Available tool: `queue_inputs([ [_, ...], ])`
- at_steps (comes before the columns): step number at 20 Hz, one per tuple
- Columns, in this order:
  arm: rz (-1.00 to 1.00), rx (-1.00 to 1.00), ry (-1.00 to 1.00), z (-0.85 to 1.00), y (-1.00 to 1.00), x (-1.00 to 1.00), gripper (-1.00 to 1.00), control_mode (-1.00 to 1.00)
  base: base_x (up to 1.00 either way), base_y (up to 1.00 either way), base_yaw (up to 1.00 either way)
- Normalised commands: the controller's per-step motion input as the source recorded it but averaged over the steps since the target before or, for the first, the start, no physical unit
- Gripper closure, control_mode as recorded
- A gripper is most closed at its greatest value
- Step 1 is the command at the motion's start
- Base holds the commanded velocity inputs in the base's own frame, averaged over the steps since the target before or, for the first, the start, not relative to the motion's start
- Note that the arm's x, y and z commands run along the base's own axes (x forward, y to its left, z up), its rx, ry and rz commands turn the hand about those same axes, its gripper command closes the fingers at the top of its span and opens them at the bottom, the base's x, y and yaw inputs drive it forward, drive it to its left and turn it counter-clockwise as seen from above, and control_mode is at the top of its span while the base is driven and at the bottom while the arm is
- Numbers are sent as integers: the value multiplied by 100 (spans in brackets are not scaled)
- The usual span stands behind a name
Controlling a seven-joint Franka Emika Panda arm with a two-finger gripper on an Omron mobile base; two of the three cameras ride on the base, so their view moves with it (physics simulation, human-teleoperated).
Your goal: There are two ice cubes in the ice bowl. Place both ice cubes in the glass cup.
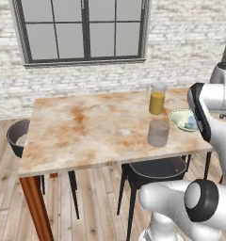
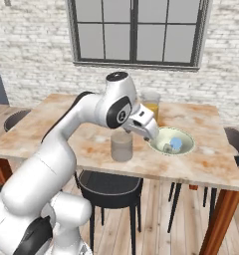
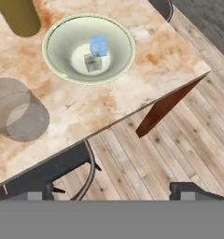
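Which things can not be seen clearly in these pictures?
- Left base view: the ice bowl is partly hidden by the arm.
- Right base view: the tool's tips are hidden behind the hand, near the bowl's rim.
- Hand view: the orange glass is cut off by the top edge.
- Hand view: the second ice cube looks grey and indistinct.

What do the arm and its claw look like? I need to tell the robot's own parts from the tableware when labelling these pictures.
The arm is glossy white, built of rounded tubular links with dark grey to black bands and round caps at the joints. No cables or markings show. The claw has two small dark grey, blocky fingertips, seen in the hand view.
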Motion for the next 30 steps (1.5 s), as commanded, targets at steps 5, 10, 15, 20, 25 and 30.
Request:
queue_inputs([
  [5, -14, 7, 0, -3, -72, 36, -100, -100, 0, 0, 0],
  [10, 0, 2, 0, 0, -4, 3, -100, -100, 0, 0, 0],
  [15, 0, 1, 0, 0, 0, 0, -100, -100, 0, 0, 0],
  [20, 0, 0, 0, -1, 0, 6, -100, -100, 0, 0, 0],
  [25, 0, 0, 0, 0, 0, 8, -100, -100, 0, 0, 0],
  [30, 0, 0, 0, 0, 0, 16, -100, -100, 0, 0, 0],
])
